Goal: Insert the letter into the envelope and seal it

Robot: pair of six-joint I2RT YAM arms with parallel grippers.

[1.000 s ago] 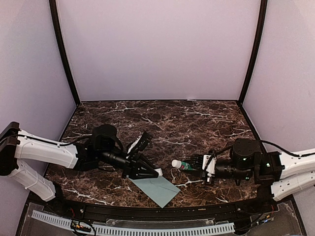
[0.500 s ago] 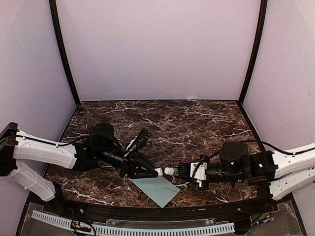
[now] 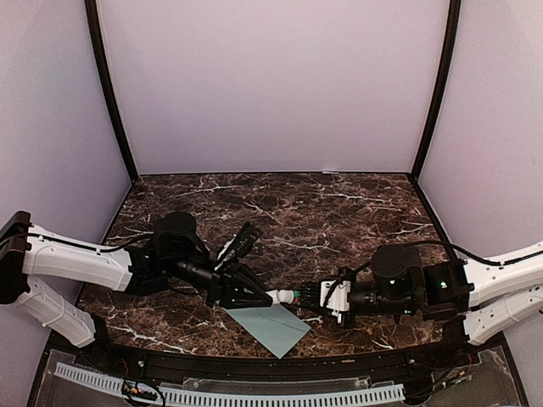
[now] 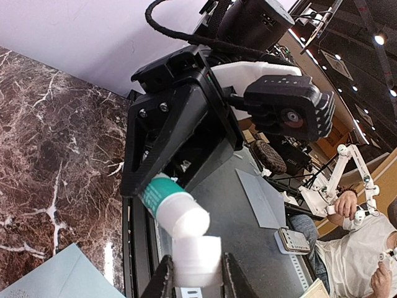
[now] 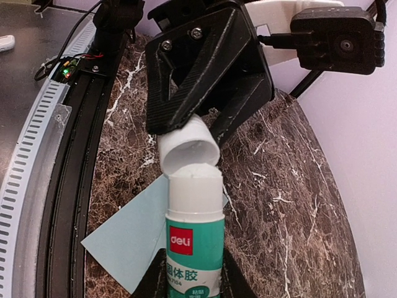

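Observation:
The pale teal envelope (image 3: 270, 329) lies flat on the marble near the front edge, also seen in the right wrist view (image 5: 127, 239) and the left wrist view (image 4: 53, 276). Just above its far corner the two grippers meet tip to tip. My left gripper (image 3: 265, 297) is shut on a white cap (image 4: 197, 261), whose open mouth (image 5: 188, 144) faces the right arm. My right gripper (image 3: 312, 294) is shut on a green-and-white glue stick (image 5: 194, 242), and its white tip (image 4: 180, 217) touches the cap's rim. The letter is out of view.
The dark marble table (image 3: 339, 212) is boxed in by lilac walls at the back and both sides. A black rail with a white perforated strip (image 3: 229, 395) runs along the near edge, just in front of the envelope.
My right gripper has carried the glue stick leftward across the table until its tip reached the cap. The left gripper and the envelope have stayed put.

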